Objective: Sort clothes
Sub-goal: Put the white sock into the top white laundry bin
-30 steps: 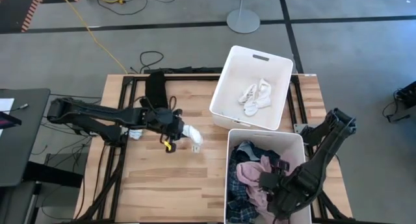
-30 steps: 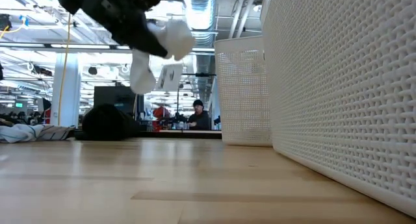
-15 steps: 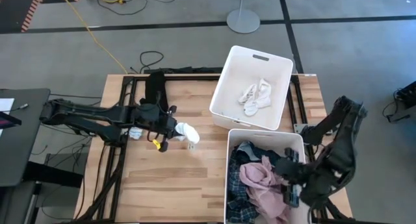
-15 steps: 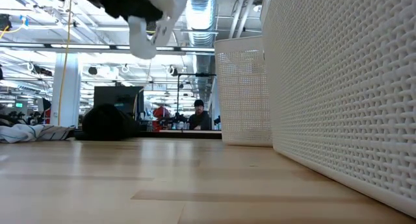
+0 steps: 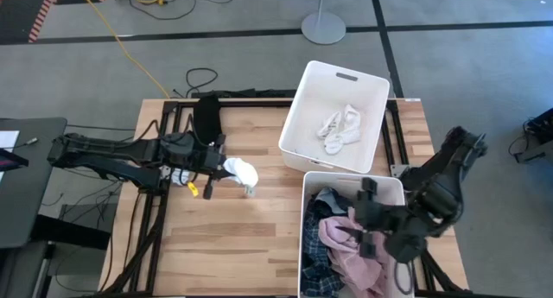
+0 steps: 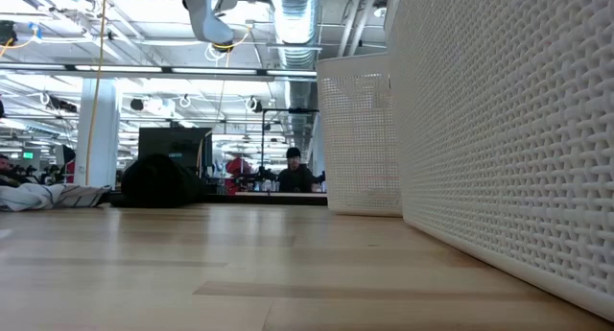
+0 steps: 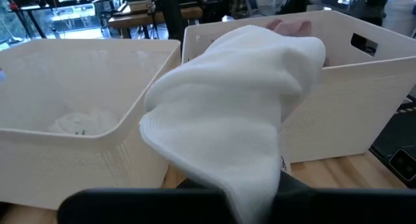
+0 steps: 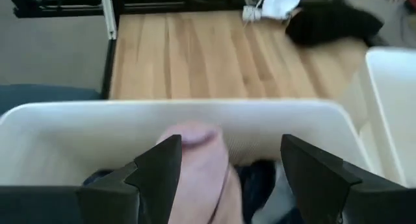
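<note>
My left gripper [image 5: 223, 166] is shut on a white sock [image 5: 241, 171] high above the table's middle; the sock fills the left wrist view [image 7: 234, 120] and shows at the top of the low view [image 6: 205, 14]. My right gripper [image 5: 364, 216] is open over the near bin [image 5: 304, 246], its fingers [image 8: 156, 172] on either side of the pink piece [image 8: 195, 152] lying atop the plaid and dark clothes; I cannot tell whether they touch it. White socks [image 5: 340, 125] lie in the far bin [image 5: 294, 117]. A black piece [image 5: 206, 117] lies on the table's far left. My left gripper holds the white sock bunched at its fingertips, coming level from the table's left. The sock itself hides the place of contact in the wrist view. The sock is lifted clear of the table, and one end [image 5: 249, 187] droops below the fingers.
Another white piece [image 5: 178, 176] lies on the table under my left arm. The two white bins fill the table's right side. Bare wood [image 5: 233, 237] lies between my left arm and the near edge.
My left gripper has drawn back toward the table's left edge and gone up, carrying the sock higher above the table. My right arm has swung over the near bin, its gripper turning to face the table's left.
</note>
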You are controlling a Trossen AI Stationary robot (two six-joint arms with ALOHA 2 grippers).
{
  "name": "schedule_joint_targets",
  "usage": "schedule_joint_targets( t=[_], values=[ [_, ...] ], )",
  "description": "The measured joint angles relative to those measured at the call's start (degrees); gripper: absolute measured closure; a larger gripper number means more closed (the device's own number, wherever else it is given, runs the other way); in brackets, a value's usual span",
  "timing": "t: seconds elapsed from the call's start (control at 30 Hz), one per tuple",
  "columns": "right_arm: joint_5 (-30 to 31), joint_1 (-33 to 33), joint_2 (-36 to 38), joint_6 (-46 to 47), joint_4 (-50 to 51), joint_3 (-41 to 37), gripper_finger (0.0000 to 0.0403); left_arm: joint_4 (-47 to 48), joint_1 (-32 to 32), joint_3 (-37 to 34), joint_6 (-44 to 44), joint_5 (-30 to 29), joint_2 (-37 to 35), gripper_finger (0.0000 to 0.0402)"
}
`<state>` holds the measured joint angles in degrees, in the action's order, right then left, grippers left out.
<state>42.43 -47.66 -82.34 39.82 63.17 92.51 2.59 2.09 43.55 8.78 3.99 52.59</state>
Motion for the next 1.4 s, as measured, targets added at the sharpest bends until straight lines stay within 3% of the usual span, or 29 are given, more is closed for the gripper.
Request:
schedule_joint_targets(
  t=[0.5,0.7,1.03,1.2,1.4],
  values=[
    [-0.5,14.1,-7.06,-34.2,-22.9,-0.02,0.0126,-2.95,2.97,0.0,0.61,-0.01,-0.1,0.0401],
    [-0.92,16.85,-7.73,-42.22,-29.97,-0.02,0.0126,-3.65,4.21,0.0,0.67,0.0,-0.1,0.0401],
    [-2.26,19.81,-8.91,-48.03,-35.76,-0.07,0.0126,-3.8,5.81,0.0,0.54,-0.02,-0.1,0.0401],
    [-6.99,21.31,-8.96,-48.49,-37.26,-0.06,0.0126,-3.83,5.86,0.0,0.48,-0.02,-0.1,0.0401],
    [-8.27,23.1,-11.54,-51.43,-40.98,-0.08,0.0126,-5.36,5.88,0.0,0.62,-0.02,0.01,0.0401]
  ],
)
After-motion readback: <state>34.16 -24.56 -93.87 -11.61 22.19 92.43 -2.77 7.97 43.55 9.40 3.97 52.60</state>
